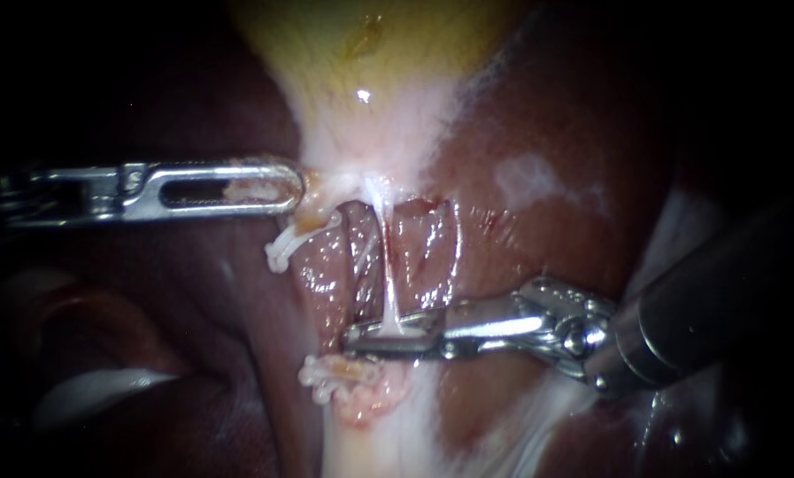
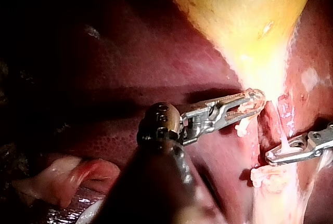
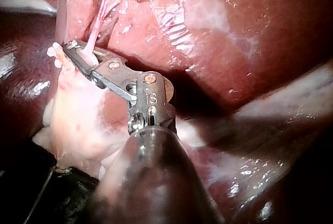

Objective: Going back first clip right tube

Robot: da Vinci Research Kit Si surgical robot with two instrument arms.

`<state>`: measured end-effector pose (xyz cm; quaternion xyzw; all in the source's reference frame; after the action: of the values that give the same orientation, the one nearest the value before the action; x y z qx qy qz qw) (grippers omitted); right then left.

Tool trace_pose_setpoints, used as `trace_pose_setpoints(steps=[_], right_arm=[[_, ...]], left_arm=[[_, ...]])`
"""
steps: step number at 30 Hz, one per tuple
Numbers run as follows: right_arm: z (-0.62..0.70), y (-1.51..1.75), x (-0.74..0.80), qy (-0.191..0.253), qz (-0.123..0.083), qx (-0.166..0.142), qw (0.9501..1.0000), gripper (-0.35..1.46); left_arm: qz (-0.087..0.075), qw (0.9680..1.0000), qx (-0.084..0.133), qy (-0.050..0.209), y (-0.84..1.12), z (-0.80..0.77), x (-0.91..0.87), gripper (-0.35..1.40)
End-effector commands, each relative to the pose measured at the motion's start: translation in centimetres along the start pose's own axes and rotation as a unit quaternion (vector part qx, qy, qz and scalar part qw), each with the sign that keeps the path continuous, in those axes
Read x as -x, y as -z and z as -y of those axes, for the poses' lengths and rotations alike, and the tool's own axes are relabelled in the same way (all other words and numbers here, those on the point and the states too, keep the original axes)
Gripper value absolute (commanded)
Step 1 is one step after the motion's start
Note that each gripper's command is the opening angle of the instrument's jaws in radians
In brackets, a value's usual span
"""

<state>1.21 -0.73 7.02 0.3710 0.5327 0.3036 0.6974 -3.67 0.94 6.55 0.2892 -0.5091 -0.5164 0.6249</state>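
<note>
Jaws, left instrument [image 1: 283, 188]: clenched on pale tissue at the narrow neck of the gallbladder [image 1: 370, 44]. Tissue shows through the slot of the jaw. The shaft lies level and crosswise to the neck.

Jaws, right instrument [image 1: 370, 336]: tips meet, closed across the right tube [image 1: 386, 265], which passes between them from two sides. A white patch lies along the slot where the tube enters. Whether that patch is a clip or flattened tube cannot be told.

Right tube: a thin white strand, drawn straight. Its long axis runs from the gallbladder neck directly away from the gallbladder to the right instrument's jaws, with only a slight slant. It meets those jaws nearly at a right angle, close behind their tips. The right wrist view shows the same crossing, the strand pinkish there.

Near clip [image 1: 283, 252]: white, just beyond the gallbladder neck, beside the right tube on the left instrument's side and just under that instrument's tip.

Far clip [image 1: 330, 376]: white, farther from the gallbladder than the right instrument's jaws, just past them, seated in pale frayed tissue.

Liver [image 1: 547, 115]: dark red and glossy, flanking the gallbladder neck on both sides and lying behind the tube.
</note>
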Motion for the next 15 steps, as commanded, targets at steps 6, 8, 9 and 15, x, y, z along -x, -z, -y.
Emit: trace_pose_setpoints(steps=[6,8,9,15], right_arm=[[0.01,-0.03,-0.01,0.013,0.004,-0.010,0.9999,-0.33],[0.01,-0.05,-0.01,0.057,-0.001,-0.013,0.9983,0.03],[0.02,-0.07,-0.03,0.083,-0.003,-0.013,0.9964,0.26],[0.05,-0.15,-0.05,0.130,-0.015,-0.001,0.9913,0.49]], left_arm=[[0.000,1.0000,0.001,0.000,0.01,0.01,0.00,-0.35],[0.000,1.0000,0.001,0.000,0.01,0.02,0.00,-0.35],[0.000,1.0000,0.001,0.000,0.01,0.02,0.00,-0.35],[0.000,1.0000,0.001,0.000,0.01,0.02,0.00,-0.35]])
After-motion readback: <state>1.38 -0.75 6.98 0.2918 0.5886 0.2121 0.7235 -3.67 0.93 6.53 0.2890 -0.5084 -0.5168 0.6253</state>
